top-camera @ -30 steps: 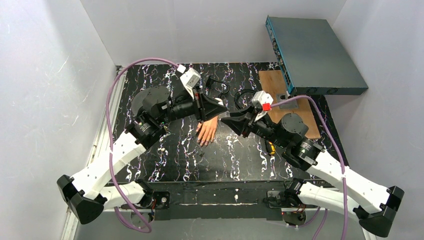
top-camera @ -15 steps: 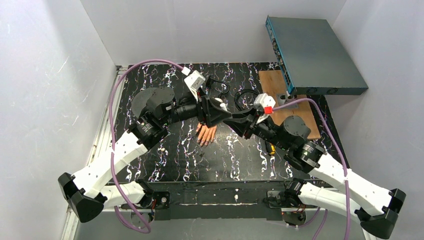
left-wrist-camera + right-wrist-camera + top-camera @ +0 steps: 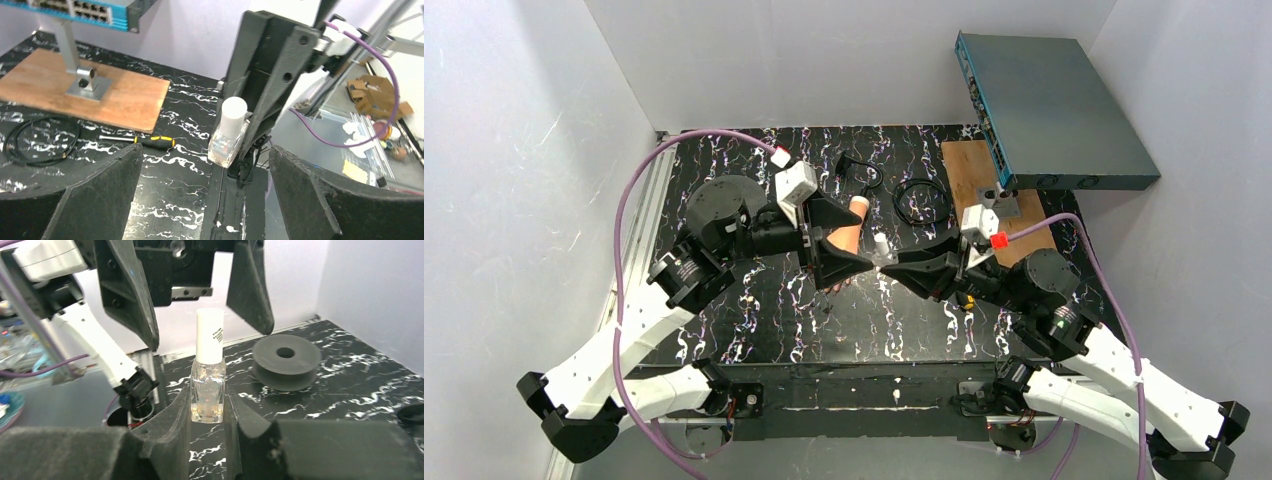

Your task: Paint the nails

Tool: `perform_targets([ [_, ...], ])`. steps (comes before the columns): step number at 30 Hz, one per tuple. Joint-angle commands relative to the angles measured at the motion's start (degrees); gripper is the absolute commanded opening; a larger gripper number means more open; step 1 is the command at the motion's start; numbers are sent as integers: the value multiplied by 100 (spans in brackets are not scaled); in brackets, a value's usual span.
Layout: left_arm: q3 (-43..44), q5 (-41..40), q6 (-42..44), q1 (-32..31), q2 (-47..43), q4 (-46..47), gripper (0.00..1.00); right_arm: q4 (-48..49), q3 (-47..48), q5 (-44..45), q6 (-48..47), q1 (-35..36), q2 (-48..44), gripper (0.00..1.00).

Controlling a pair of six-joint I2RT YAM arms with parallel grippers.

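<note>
Flesh-tone hand (image 3: 850, 236) below L jaws, bottle (image 3: 207, 385) in R jaws

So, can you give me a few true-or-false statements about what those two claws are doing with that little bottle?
1. The right gripper grips a clear bottle. True.
2. The left gripper is clamped on the bottle's top. False: it is open, jaws wide apart, facing the bottle.
3. The bottle's white cap has been taken off. False: it sits on the bottle.
4. A screwdriver lies on the table. True.
</note>
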Motion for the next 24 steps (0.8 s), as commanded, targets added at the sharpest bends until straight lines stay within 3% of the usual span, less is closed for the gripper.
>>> perform_targets([
  [1,128,888,274,-18,-181,210,92,357,205,-965,362,27,22,1],
  [5,-104,1506,-45,-23,-234,1008,77,375,380,-1287,471,25,248,1],
  [15,-231,1581,-6,-19,-182,1116,52,685,431,-1518,632,27,427,1],
  [20,-217,1526,84,-23,-147,940,50,770,470,-1520,637,32,503,1],
  [24,-268,1518,74,-23,-157,986,39,827,501,-1527,652,29,574,1],
])
